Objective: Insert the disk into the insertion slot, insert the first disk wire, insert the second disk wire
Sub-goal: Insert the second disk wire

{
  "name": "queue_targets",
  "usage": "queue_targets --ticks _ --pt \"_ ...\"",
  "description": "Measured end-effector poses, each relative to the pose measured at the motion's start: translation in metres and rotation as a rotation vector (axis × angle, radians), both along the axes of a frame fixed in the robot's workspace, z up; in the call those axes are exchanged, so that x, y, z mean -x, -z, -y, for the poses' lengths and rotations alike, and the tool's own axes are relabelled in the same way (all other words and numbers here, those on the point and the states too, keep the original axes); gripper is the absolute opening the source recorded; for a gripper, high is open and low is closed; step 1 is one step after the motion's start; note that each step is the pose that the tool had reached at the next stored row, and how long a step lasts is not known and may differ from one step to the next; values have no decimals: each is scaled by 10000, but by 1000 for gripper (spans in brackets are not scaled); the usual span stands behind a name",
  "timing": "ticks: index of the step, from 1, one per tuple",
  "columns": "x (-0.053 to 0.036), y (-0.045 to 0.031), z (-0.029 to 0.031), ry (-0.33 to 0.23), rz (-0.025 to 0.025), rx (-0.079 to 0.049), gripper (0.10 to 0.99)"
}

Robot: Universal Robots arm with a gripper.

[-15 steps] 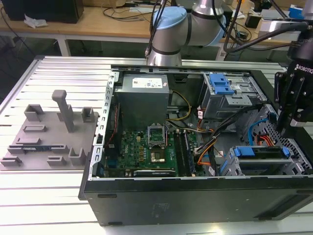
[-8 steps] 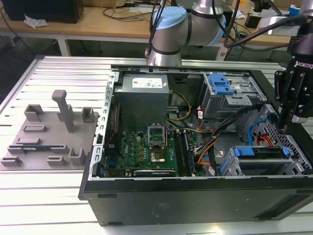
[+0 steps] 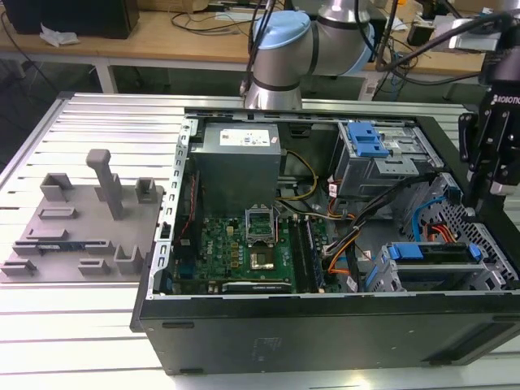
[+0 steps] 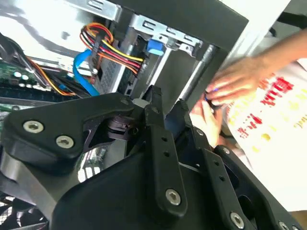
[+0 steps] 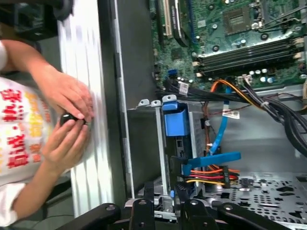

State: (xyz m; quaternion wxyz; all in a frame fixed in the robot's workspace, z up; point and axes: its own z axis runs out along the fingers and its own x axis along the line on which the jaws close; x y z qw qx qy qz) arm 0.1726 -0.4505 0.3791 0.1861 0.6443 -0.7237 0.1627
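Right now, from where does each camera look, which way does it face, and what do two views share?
Exterior view: off the arm, looking down into the open computer case; the arm and gripper show.
First wrist view: on the arm, looking past the gripper at the motherboard and the disk.
Second wrist view: on the arm, looking along the gripper at the disk and wires.
Both wrist views share a person's hands and a blue cable.

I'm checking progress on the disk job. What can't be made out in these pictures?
1. How deep the disk sits in the slot: exterior view, cage walls cover most of it.
2. Whether the wires are plugged in: first wrist view, their ends lie partly behind the pincer.
3. The small black thing in the person's hands: first wrist view, the hands cover it.
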Motion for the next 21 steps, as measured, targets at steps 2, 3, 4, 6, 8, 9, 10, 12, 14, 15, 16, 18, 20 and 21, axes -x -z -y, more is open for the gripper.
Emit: queue_targets --ticks 2,3,4,6,8,9,10,12,14,15,16,18,20,21 --pt "0 -1 -65 0 -59 421 302" --pt "0 -1 -130 1 -97 754 302" --pt "0 -1 -178 0 -105 900 302" --pt "0 0 -311 1 -105 1066 302" --pt "1 -1 -420 2 -105 1171 302" --pt "7 0 -440 4 -104 1222 302" --pt "22 2 -454 4 -105 1274 302" --pt "62 8 -470 3 -105 1373 302" --pt "103 16 -478 4 -105 1439 302" --pt "121 21 -481 5 -105 1465 302" --pt "139 29 -480 6 -105 1487 302" --pt "151 41 -480 7 -105 1505 302" --pt "151 54 -479 4 -105 1507 302" --pt "153 59 -477 6 -105 1507 302"
